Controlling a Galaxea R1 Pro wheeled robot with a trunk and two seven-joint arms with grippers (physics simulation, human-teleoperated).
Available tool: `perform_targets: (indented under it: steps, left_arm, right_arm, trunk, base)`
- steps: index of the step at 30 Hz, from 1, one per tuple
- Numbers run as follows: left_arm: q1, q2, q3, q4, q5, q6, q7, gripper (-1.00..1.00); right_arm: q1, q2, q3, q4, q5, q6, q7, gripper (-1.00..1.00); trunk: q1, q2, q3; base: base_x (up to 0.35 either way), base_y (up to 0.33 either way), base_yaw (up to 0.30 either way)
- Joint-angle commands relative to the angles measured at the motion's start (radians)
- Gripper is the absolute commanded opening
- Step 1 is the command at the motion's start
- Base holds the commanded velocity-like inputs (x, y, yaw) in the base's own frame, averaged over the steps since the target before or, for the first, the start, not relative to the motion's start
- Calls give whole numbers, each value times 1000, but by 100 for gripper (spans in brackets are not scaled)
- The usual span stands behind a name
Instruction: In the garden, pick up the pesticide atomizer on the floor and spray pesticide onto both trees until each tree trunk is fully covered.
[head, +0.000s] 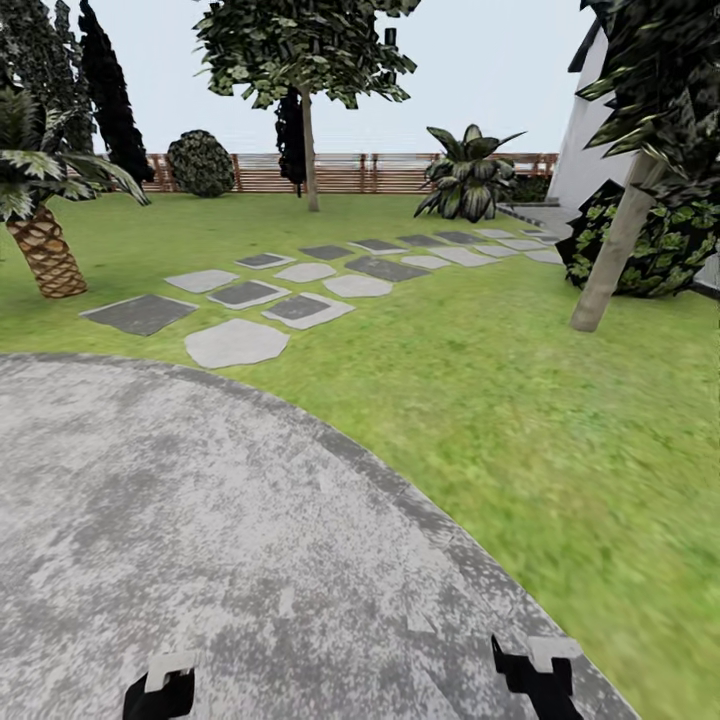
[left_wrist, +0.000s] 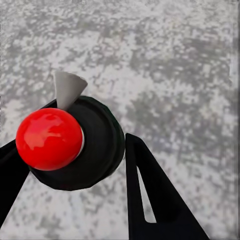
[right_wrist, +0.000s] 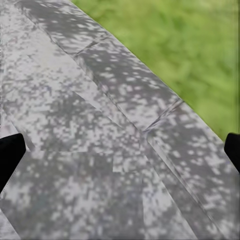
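Observation:
The pesticide atomizer (left_wrist: 95, 145), a black round body with a red ball top and a grey cone nozzle, sits between the black fingers of my left gripper (left_wrist: 75, 155), which is shut on it above mottled grey paving. In the head view the left gripper (head: 160, 692) is low at the bottom edge. My right gripper (right_wrist: 120, 150) is open and holds nothing, hanging over the paving edge; the head view has it (head: 535, 672) at the bottom right. One tree trunk (head: 310, 150) stands far ahead by the fence. The other tree trunk (head: 612, 255) leans at the right on the grass floor (head: 520, 400).
I stand on a round grey paved patch (head: 200, 520) whose curved border meets the lawn. Stepping stones (head: 300, 290) run toward the back right. A palm (head: 45, 250) stands at the left, shrubs (head: 465, 180) and a slatted fence (head: 340, 172) behind, a white wall (head: 590, 140) at the right.

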Motion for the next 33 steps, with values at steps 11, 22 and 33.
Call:
perform_targets:
  steps: [11,22,33]
  left_arm:
    - [6,4,3,3,-1,-6,1,-100]
    - [6,5,3,5,-1,-7,1,-100]
    - [6,5,3,9,-1,-8,1,-100]
  right_arm:
    - [-1,8,-5,65,8,-7,-3,100]
    - [-1,9,-5,72,10,-8,-4,100]
    - [-1,9,-5,72,10,-8,-4,100]
  trunk:
    - [-5,2,44]
    - [-24,32,84]
    - [-66,109,119]
  base:
    - [0,0,-9]
    - [0,0,0]
    - [0,0,0]
